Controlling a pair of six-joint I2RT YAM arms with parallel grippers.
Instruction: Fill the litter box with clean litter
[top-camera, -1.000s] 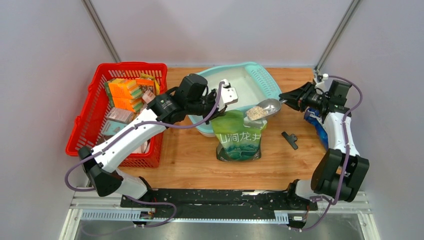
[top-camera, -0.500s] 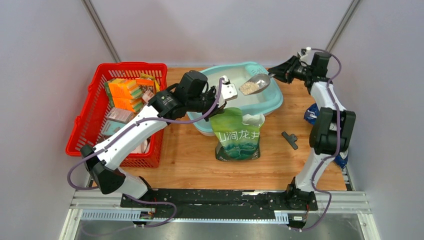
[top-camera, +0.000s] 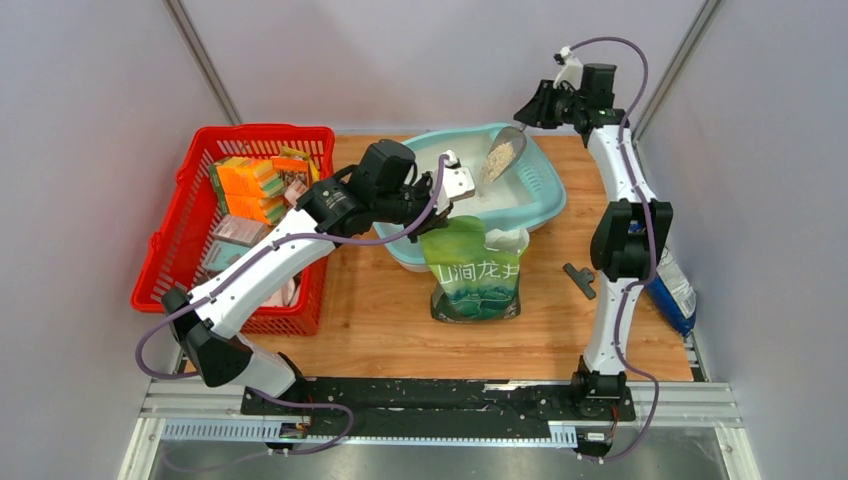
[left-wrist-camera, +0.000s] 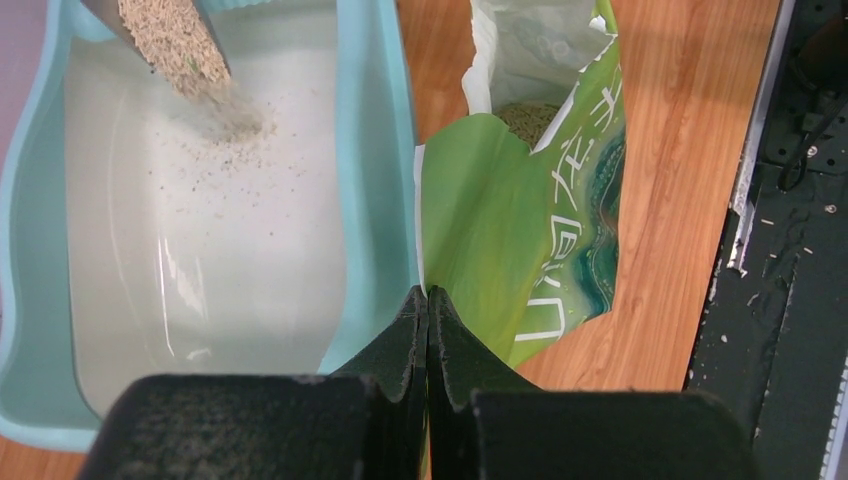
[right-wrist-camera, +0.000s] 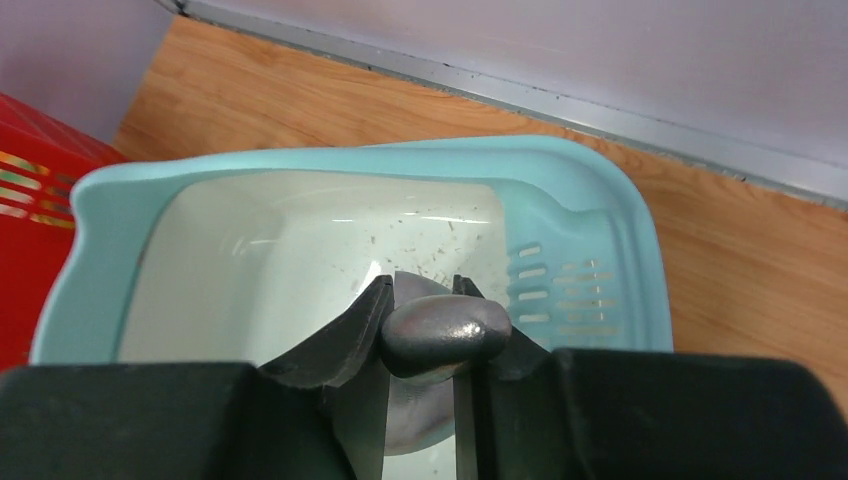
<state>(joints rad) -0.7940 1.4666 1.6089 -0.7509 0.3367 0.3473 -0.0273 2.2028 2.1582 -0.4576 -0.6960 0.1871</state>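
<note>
The light-teal litter box (top-camera: 545, 195) sits at the back of the table, with only scattered grains on its whitish floor (left-wrist-camera: 200, 230). My right gripper (top-camera: 533, 110) is shut on the handle (right-wrist-camera: 445, 330) of a grey metal scoop (top-camera: 505, 150), held tilted down over the box (right-wrist-camera: 610, 200). Beige clean litter (top-camera: 498, 158) slides off the scoop into the box (left-wrist-camera: 180, 45). My left gripper (top-camera: 462, 188) is shut on the top edge of the green litter bag (top-camera: 475, 272), its fingertips pinching the flap (left-wrist-camera: 428, 300) beside the box rim (left-wrist-camera: 375, 150). More litter shows inside the open bag (left-wrist-camera: 527, 118).
A red mesh basket (top-camera: 165, 255) with sponges and packets stands at the left. A small black clip (top-camera: 579, 279) lies on the wood right of the bag. A blue packet (top-camera: 672, 290) leans at the right edge. The back wall is close behind the box.
My right arm has swung back-left, carrying the scoop from beside the bag to above the box and tipping it; litter now spills out. The left arm has held still.
</note>
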